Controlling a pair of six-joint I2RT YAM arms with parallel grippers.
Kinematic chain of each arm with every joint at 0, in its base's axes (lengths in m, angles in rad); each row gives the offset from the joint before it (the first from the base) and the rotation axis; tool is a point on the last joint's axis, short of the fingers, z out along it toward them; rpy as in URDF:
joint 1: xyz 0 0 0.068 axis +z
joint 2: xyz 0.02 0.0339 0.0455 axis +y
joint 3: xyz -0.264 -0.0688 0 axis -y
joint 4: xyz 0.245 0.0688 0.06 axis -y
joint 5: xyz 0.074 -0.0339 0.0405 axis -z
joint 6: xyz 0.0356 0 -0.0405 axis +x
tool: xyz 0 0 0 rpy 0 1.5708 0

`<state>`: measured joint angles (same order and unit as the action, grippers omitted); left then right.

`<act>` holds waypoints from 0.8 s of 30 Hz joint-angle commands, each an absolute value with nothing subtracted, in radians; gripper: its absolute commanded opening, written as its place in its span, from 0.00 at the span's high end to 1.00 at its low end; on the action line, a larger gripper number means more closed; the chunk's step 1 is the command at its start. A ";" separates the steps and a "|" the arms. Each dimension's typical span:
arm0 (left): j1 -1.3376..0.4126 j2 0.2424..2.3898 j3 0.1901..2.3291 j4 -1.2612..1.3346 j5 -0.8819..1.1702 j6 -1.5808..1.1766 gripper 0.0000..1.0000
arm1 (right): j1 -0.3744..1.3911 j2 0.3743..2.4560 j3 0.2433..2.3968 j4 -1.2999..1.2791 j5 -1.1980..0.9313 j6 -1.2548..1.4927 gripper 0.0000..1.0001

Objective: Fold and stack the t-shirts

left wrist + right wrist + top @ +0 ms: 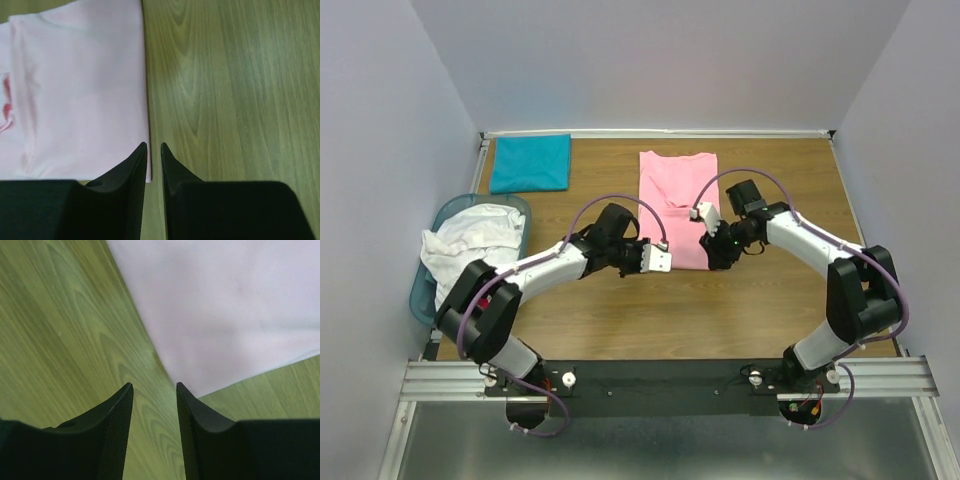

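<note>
- Table (770, 300) of bare wood, and the pink t-shirt (676, 190) lies flat in the middle of it, a long folded strip running away from the arms.
- Far left corner: the teal t-shirt (530, 163), folded flat, well apart from the pink one.
- Off the left edge sits the light-blue basket (420, 295), with the white t-shirts (470, 240) heaped in it.
- From above, both wrists crowd the pink shirt's near end and hide its corners.
- Left gripper (153, 146) is down at the near left corner. Its jaws are almost together with only a thin slit between them, and the shirt's edge runs right into that slit. No cloth is pinched.
- Right gripper (154, 385) is at the near right corner, jaws apart over bare wood, nothing between them. The shirt's corner lies just beside the right-hand finger.
- A red mark (6, 100) on the pink cloth is cut off by the left wrist view's edge, so it's unreadable.
</note>
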<state>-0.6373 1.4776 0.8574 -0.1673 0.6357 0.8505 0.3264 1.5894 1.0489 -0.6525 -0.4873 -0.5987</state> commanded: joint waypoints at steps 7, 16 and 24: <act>-0.666 1.629 0.864 -0.143 0.462 0.980 0.62 | 0.416 1.589 0.962 -0.523 -0.313 -0.727 0.53; -0.670 1.719 0.891 -0.147 0.414 0.999 0.60 | 0.416 1.614 0.890 -0.443 -0.247 -0.790 0.53; -0.670 1.756 0.914 -0.201 0.397 1.002 0.67 | 0.416 1.632 0.857 -0.423 -0.232 -0.821 0.58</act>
<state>-0.6655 1.7100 0.9001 -0.1318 0.4431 0.9859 0.4110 1.6047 0.8867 -0.4549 -0.2714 -0.7868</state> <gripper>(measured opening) 0.352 0.451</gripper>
